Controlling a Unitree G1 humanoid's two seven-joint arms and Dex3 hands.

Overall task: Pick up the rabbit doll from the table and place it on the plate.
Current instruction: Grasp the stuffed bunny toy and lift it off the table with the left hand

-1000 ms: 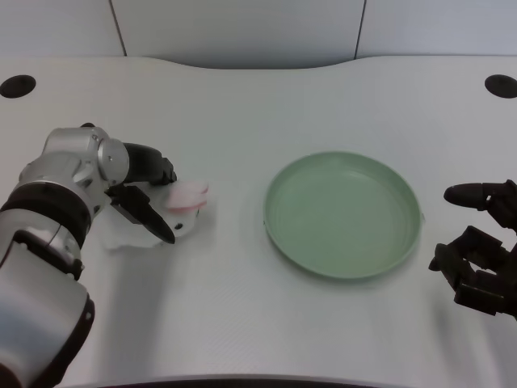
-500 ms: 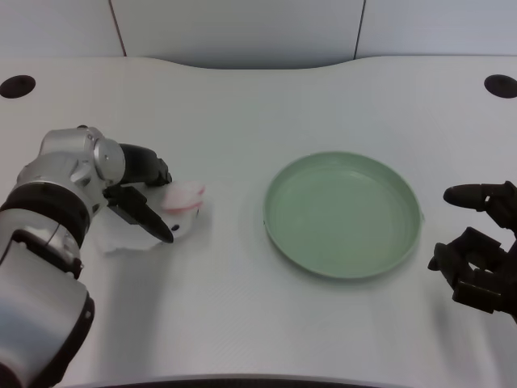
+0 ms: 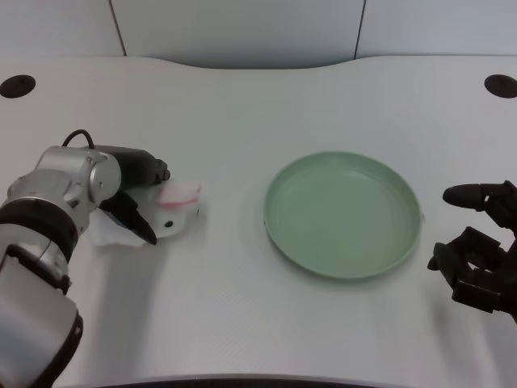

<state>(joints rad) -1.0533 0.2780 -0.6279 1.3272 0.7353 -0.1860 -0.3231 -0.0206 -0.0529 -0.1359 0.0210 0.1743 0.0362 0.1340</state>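
The rabbit doll (image 3: 176, 212), white with pink ears, lies on the table at the left. My left hand (image 3: 136, 196) is over its left part. A dark thumb (image 3: 139, 224) lies across the doll's front and the other fingers (image 3: 153, 170) curl behind it, with the hand still open around the doll, which still rests on the table. The hand hides part of the doll's body. The green plate (image 3: 342, 213) sits right of centre with nothing in it, a good hand's width from the doll.
My right hand (image 3: 481, 255) hovers at the right edge, just beyond the plate's rim. Two dark round holes (image 3: 17, 85) (image 3: 500, 85) mark the table's far corners. The table's curved back edge runs along the top.
My left arm has dropped lower and shifted a little to the left. The doll has slid slightly left with it. The plate and right hand have not moved.
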